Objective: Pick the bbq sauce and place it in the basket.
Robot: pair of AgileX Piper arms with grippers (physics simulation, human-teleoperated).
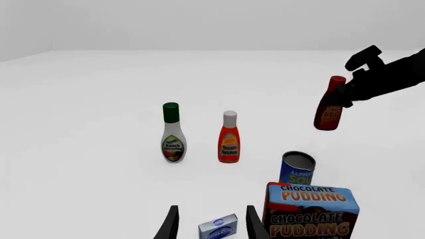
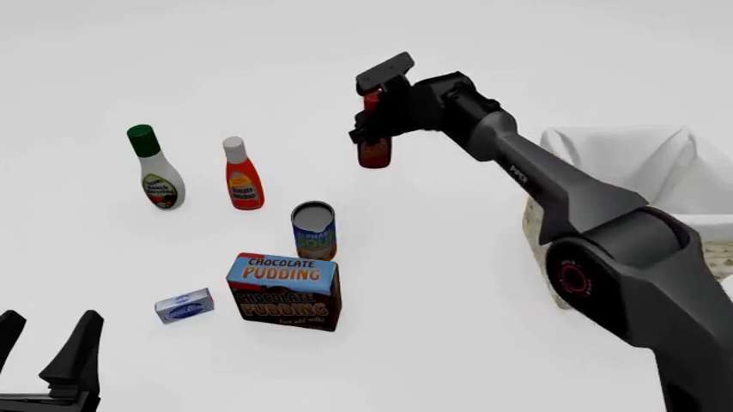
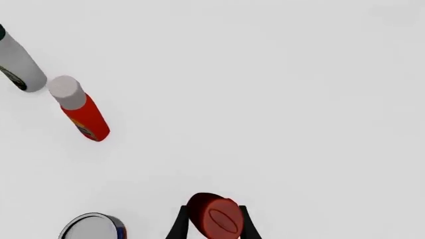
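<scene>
Nearest me, the left tool (image 2: 46, 348) idled with its fingers spread, holding nothing. Farther out, the right tool (image 2: 372, 116) was clamped near the cap of the bbq sauce (image 2: 373, 148), lifted clear of the table (image 2: 458, 292). The pick looked done; the carry to the basket (image 2: 641, 172) remained.

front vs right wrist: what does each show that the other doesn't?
Front only: basket, chocolate pudding box, small blue box, open left hand.
Right wrist only: a close top-down look at the bbq sauce cap between the fingers.
Both: right hand shut on the bbq sauce, ketchup bottle, ranch bottle, can.
</scene>
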